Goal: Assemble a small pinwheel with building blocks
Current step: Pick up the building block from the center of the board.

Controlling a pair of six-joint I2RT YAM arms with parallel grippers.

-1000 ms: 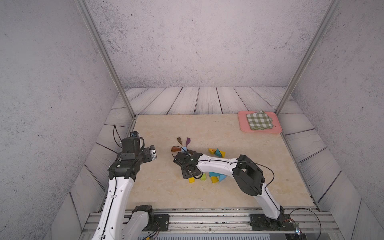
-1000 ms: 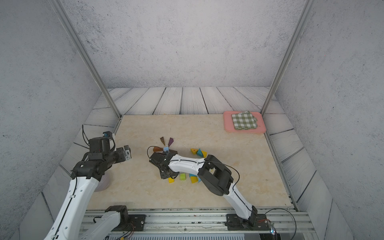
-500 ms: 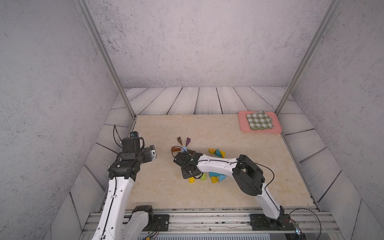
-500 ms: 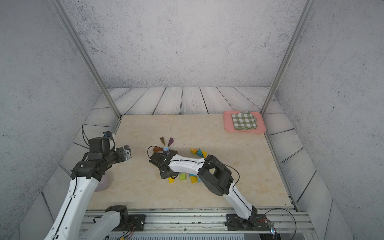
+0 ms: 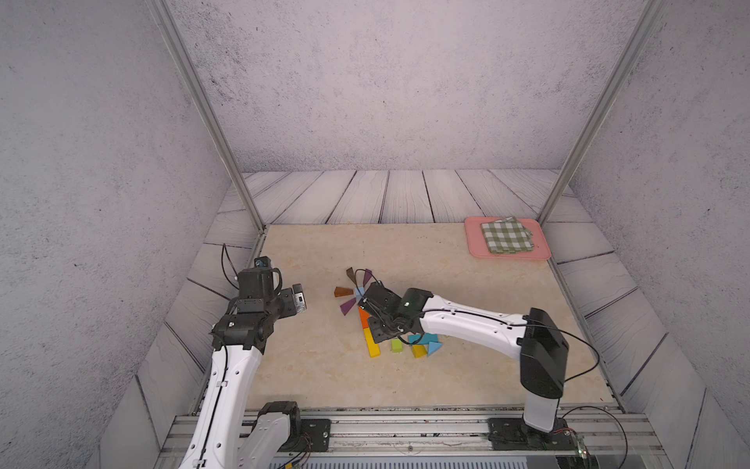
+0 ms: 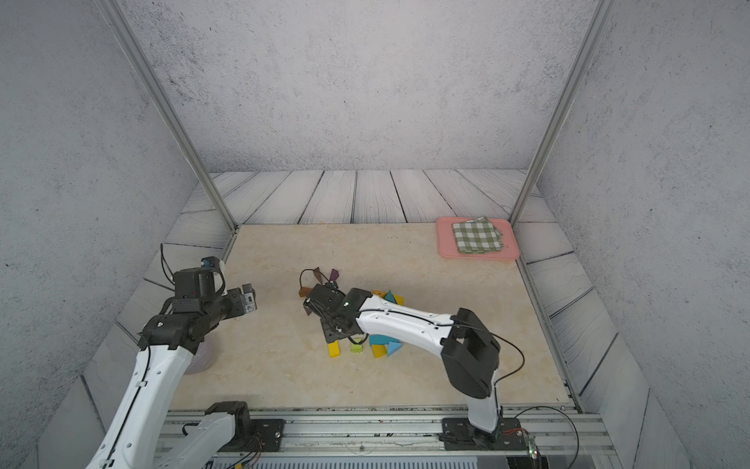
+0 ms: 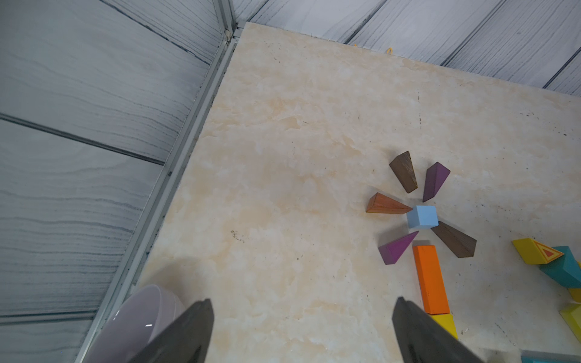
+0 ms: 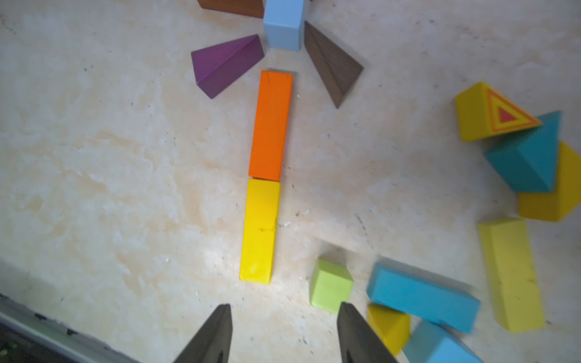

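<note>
**Right arm raised over the build: bump risk if it dips**

The pinwheel [image 7: 421, 207] lies flat near the middle of the beige marble-look tabletop [image 5: 466, 276].

We see the right gripper [image 8: 284, 305] empty with its jaws apart, raised well above the tabletop. The left gripper [image 7: 303, 300] is spread wide and empty, well off to the left.

Main risk: the right wrist sits over the pinwheel in both top views. A low sideways or dragging pull-back would shove the bars out of line or scatter the wedges.

The orange wooden bar [image 8: 271, 125] and the yellow one lie end to end, touching. Their long axis runs from the hub toward the robot's base. The orange end points at the hub, with a slight gap.

The purple wooden wedge [image 8: 224, 64] and the dark-brown wooden wedge [image 8: 333, 66] flank that end with their narrow ends toward the hub. We judge them easy to clip.

The small green wooden cube [image 8: 330, 284] sits on the tabletop, well below the raised fingers. The hub is the light-blue wooden cube [image 8: 283, 25].
</note>
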